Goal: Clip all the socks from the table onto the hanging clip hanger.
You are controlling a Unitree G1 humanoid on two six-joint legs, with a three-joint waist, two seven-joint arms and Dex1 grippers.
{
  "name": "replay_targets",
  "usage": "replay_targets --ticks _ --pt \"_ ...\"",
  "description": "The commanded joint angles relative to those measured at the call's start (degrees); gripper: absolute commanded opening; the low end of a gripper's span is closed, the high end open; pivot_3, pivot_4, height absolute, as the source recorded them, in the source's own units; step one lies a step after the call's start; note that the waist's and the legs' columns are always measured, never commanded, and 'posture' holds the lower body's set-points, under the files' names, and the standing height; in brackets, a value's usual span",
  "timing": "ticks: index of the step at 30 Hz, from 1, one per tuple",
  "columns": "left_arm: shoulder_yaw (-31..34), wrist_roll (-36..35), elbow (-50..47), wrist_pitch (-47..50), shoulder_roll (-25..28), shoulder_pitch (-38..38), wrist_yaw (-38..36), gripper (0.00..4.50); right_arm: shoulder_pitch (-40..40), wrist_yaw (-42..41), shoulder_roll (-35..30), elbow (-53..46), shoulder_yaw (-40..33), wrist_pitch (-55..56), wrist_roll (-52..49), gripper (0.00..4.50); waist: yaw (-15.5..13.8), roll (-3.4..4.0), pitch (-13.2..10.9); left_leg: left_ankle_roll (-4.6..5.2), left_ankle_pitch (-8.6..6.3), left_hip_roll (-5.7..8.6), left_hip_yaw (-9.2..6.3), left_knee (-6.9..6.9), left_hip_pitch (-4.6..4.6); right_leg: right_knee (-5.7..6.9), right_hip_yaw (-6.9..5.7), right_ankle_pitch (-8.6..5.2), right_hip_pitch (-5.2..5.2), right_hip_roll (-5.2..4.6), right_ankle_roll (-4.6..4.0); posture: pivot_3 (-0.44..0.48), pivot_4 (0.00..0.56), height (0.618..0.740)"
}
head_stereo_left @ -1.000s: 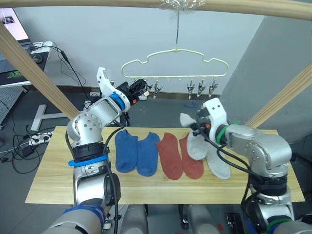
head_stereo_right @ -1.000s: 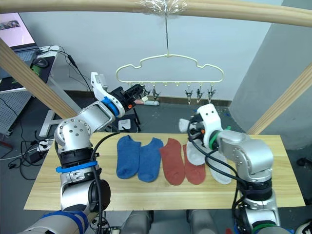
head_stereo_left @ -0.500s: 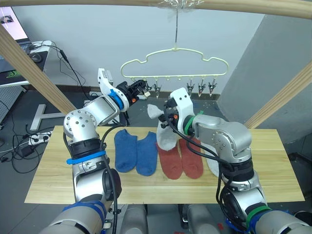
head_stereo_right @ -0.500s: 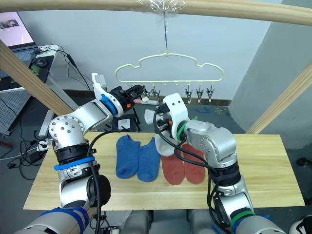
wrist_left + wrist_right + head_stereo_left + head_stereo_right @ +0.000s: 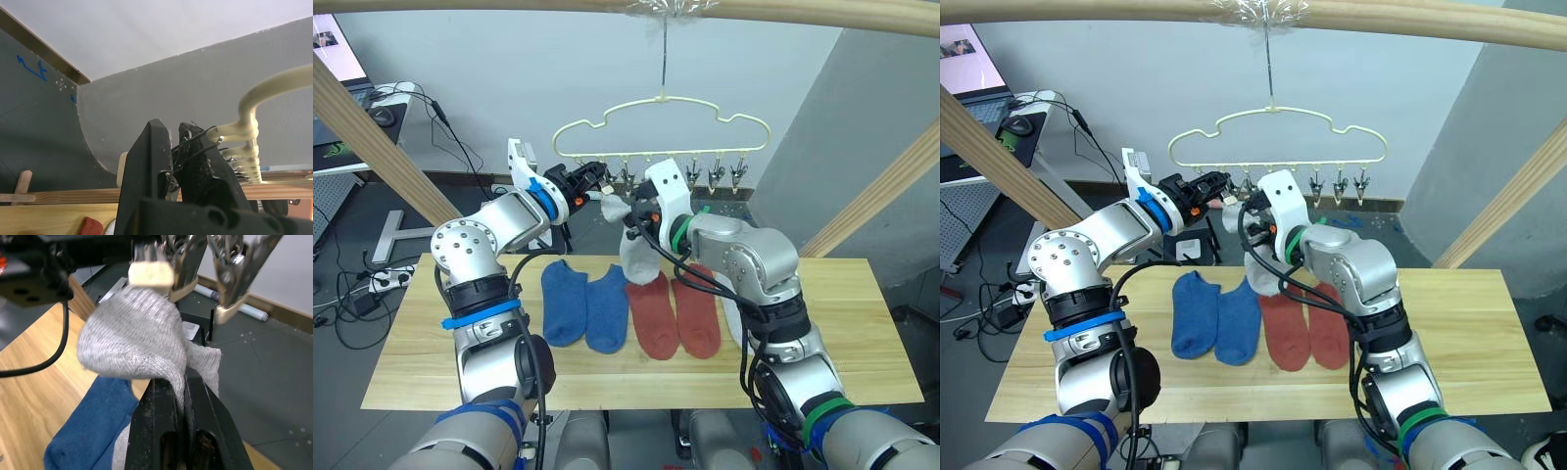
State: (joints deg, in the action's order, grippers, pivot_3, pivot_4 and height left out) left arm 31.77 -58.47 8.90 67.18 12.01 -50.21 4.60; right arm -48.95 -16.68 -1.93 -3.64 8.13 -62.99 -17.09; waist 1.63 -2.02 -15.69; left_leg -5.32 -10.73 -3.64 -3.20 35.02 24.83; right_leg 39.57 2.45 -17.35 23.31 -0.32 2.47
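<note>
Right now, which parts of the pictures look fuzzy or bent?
Right wrist view: the metal clips are soft, the grey sock crisp. Left wrist view: the left tool is sharp, the hanger wire slightly soft. Left eye view: the wooden pole bows near the top edge.

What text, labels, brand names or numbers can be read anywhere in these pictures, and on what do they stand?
None can be read.
Monitor at the far left: its screen content is too small to read.
Socks, clip hanger and table: no print or label visible.
</note>
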Motion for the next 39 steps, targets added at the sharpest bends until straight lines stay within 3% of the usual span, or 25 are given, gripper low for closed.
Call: replay_targets --ticks 1,21,29,31,34,39 --pt "-0.31 -1.43 -1.92 0.22 0.49 -0.73 0.58 0.25 -1.89 -1.16 0.42 0.31 0.3 2.34 -0.3 0.05 0.0 0.0 0.0 0.0 0.0 0.0 0.0 0.0 0.0 0.0 0.0 0.0 0.0 0.0 0.0 0.034 0.246 0.74" --pt "-2.75 -1.52 -3.73 0.05 1.38 1.27 -1.05 0.25 -4.69 -1.53 1.82 6.34 -0.08 7.23 0.56 0.05 -0.24 0.0 0.0 -0.02 0.01 0.0 0.0 -0.01 0.0 0.0 -0.01 0.0 0.01 0.0 0.0 0.064 0.24 0.74" --pt "-1.5 -2.96 -3.26 -0.29 1.06 1.24 -1.19 2.68 -4.8 -1.99 1.83 5.97 -0.5 6.85 0.09 0.02 -0.31 0.0 0.0 -0.02 0.01 0.0 0.0 -0.01 0.01 0.0 -0.01 0.0 0.02 -0.01 0.0 0.065 0.241 0.74" --pt "-1.04 -3.65 -3.36 -0.33 1.06 1.25 -1.33 2.68 -4.59 -2.08 1.72 5.59 -0.33 6.54 0.13 0.02 -0.34 0.0 0.0 -0.02 0.01 0.0 0.0 -0.01 0.01 -0.01 -0.01 0.0 0.02 -0.01 0.0 0.065 0.241 0.74" --pt "-0.85 -5.4 -3.78 0.32 1.96 1.42 -2.43 2.71 -4.02 -2.4 1.46 5.14 0.45 6.07 0.24 0.72 -0.39 0.0 0.0 -0.02 0.01 0.0 0.0 -0.02 0.01 -0.01 -0.01 0.0 0.02 -0.01 0.0 0.065 0.241 0.74" --pt "-5.96 -2.27 -8.08 0.38 6.6 4.85 -7.45 2.71 -2.68 -2.77 0.96 4.24 1.39 5.78 0.22 2.52 -0.35 0.0 0.0 -0.03 0.01 -0.01 0.0 -0.03 0.01 -0.01 -0.01 0.0 0.03 -0.01 0.0 0.077 0.237 0.74"
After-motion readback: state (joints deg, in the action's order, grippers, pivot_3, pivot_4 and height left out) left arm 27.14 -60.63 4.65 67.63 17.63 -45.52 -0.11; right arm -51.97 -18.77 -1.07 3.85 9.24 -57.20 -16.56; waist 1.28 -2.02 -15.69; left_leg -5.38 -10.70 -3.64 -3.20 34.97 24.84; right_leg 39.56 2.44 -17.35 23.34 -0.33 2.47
